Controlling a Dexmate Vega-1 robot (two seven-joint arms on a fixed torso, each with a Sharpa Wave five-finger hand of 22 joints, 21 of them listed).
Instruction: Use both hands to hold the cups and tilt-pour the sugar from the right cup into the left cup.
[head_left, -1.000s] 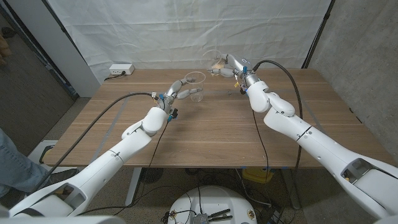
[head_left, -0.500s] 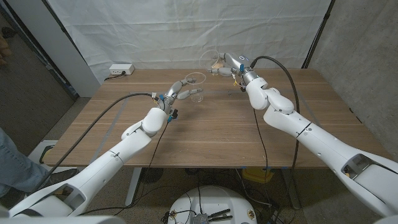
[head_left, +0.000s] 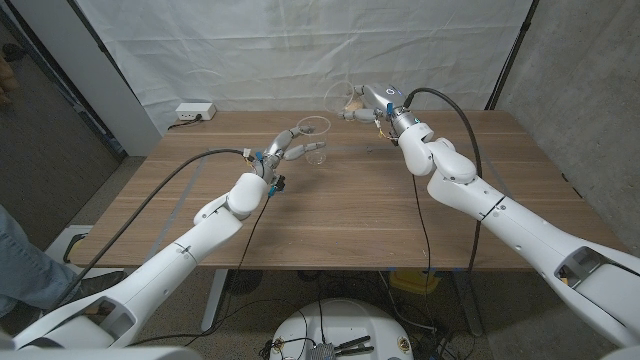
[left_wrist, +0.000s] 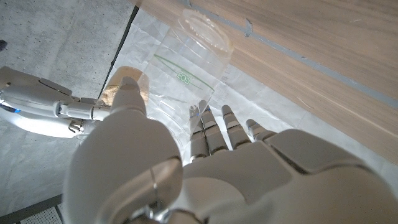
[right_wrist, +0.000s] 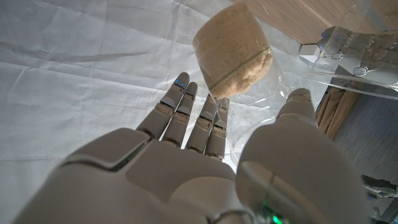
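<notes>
My left hand (head_left: 287, 148) grips an empty clear cup (head_left: 316, 137) upright over the far middle of the table (head_left: 350, 215); whether its base touches the wood I cannot tell. In the left wrist view the left hand (left_wrist: 205, 165) wraps the empty cup (left_wrist: 189, 59) with thumb and fingers. My right hand (head_left: 371, 103) holds a clear cup of sugar (head_left: 346, 100) in the air, tilted toward the left cup and a little higher. In the right wrist view the right hand (right_wrist: 205, 158) holds the sugar cup (right_wrist: 233, 53), the brownish sugar packed at its far end.
A white power strip (head_left: 194, 112) lies at the table's far left corner. A white cloth backdrop (head_left: 300, 50) hangs behind the table. A black cable (head_left: 455, 110) loops over my right forearm. A person's leg (head_left: 20, 265) shows at the left edge.
My right wrist has shifted slightly, keeping the sugar cup raised beside the left cup. The left hand and its cup have stayed in place.
</notes>
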